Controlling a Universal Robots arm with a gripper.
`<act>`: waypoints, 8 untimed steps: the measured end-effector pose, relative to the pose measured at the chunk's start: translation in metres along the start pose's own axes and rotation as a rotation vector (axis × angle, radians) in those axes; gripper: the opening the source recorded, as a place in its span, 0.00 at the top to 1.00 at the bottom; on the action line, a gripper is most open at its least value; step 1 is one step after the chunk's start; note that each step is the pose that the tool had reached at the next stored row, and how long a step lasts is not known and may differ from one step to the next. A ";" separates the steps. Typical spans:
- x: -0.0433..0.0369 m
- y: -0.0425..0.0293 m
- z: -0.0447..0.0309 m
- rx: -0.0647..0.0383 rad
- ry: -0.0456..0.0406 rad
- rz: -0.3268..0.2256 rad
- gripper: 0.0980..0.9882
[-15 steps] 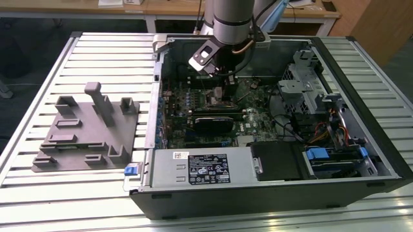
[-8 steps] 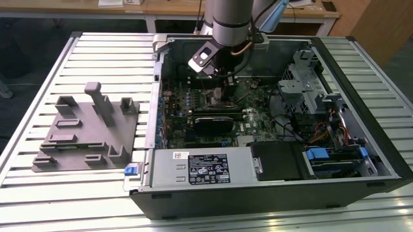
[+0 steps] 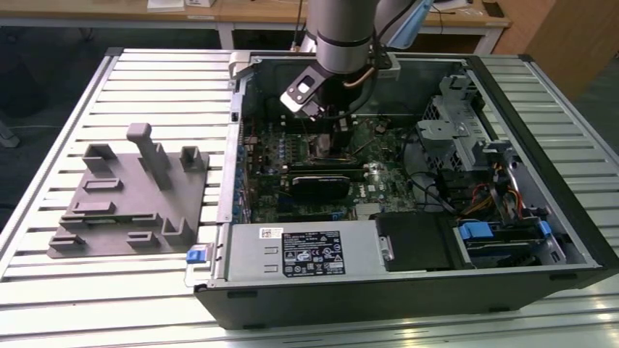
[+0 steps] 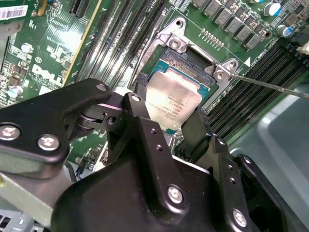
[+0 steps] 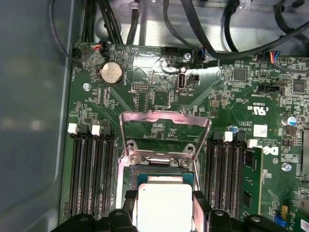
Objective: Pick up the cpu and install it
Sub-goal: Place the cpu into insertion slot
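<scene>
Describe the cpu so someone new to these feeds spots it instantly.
Look inside the open computer case, on the green motherboard. At the dark socket with its raised metal frame, the cpu is the one small silvery square, held by the gripper.

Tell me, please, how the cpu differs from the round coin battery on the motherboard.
The cpu is square, the coin battery round. The cpu is clamped by the gripper over the open socket; the coin battery sits in its holder on the motherboard. The cpu appears larger than the coin battery. Both have silvery tops.
</scene>
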State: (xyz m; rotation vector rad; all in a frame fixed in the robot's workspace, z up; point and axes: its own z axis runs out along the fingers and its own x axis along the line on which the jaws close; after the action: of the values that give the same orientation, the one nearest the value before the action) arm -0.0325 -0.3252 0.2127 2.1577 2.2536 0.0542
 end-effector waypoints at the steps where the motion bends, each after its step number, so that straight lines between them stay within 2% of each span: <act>1: 0.0002 -0.0003 0.0009 0.000 -0.0001 0.000 0.50; 8: 0.0020 -0.0013 0.0064 0.000 -0.0003 0.007 0.50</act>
State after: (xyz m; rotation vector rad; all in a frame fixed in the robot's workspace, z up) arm -0.0336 -0.3231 0.2063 2.1660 2.2455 0.0540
